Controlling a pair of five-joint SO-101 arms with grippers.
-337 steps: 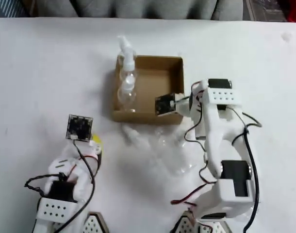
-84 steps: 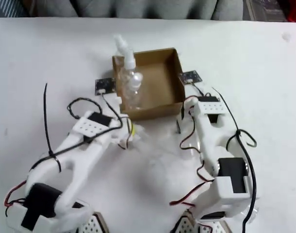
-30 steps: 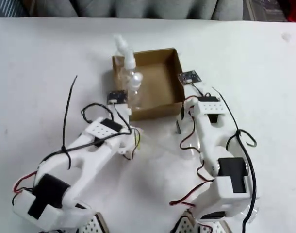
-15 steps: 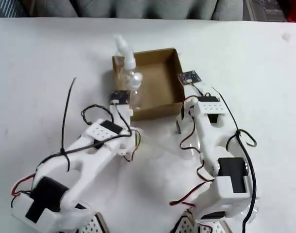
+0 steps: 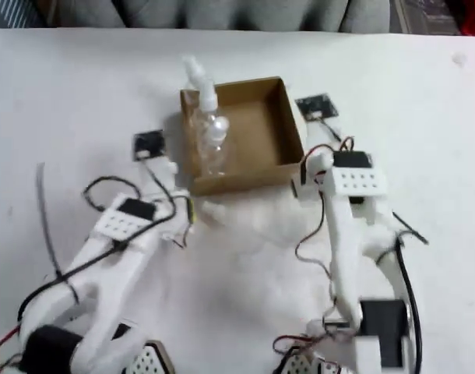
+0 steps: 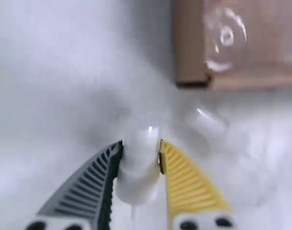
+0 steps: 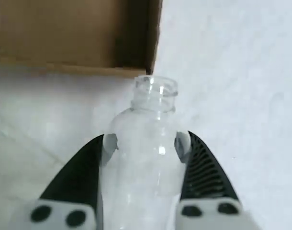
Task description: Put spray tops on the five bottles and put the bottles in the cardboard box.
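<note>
Plastic bottle [image 7: 142, 184], clamped in the right gripper [image 7: 146, 142], points its bare neck toward the cardboard box [image 7: 64, 38]; the left gripper [image 6: 140, 145], pinching a spray top [image 6: 136, 176], sits to its left.

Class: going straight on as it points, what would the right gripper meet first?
Probably the cardboard box: the right gripper, shut on a topless bottle, points at its outer wall near a corner; the bottle's mouth would touch first.
</note>
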